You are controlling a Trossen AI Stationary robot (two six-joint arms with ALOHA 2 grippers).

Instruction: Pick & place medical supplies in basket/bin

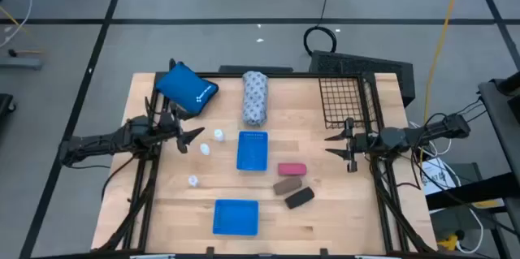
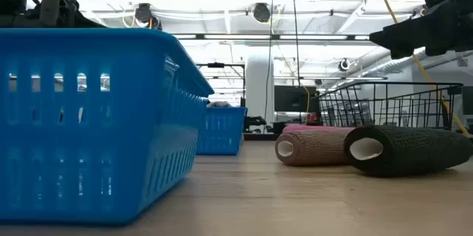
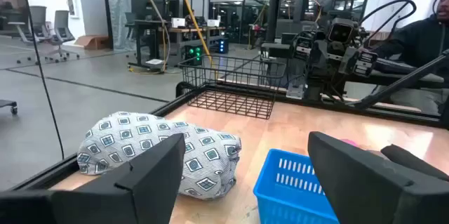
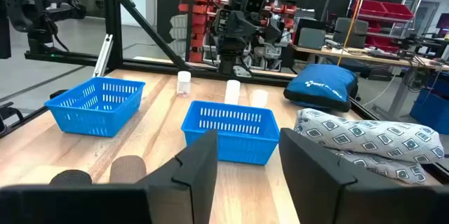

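Three small white bottles (image 1: 218,135) (image 1: 205,148) (image 1: 193,180) stand on the wooden table at its left. The fat white roll with a grey pattern (image 1: 255,97) lies on its side at the far middle. Pink (image 1: 292,169), brown (image 1: 287,185) and black (image 1: 299,198) oblong pieces lie right of centre. The black wire basket (image 1: 345,97) stands at the far right corner. My left gripper (image 1: 191,137) hovers open beside the bottles. My right gripper (image 1: 330,146) hovers open near the basket, holding nothing.
Two shallow blue trays sit on the table, one in the middle (image 1: 253,151) and one at the near edge (image 1: 236,216). A blue pouch (image 1: 185,88) lies at the far left. Bare wood shows between the trays and the right arm.
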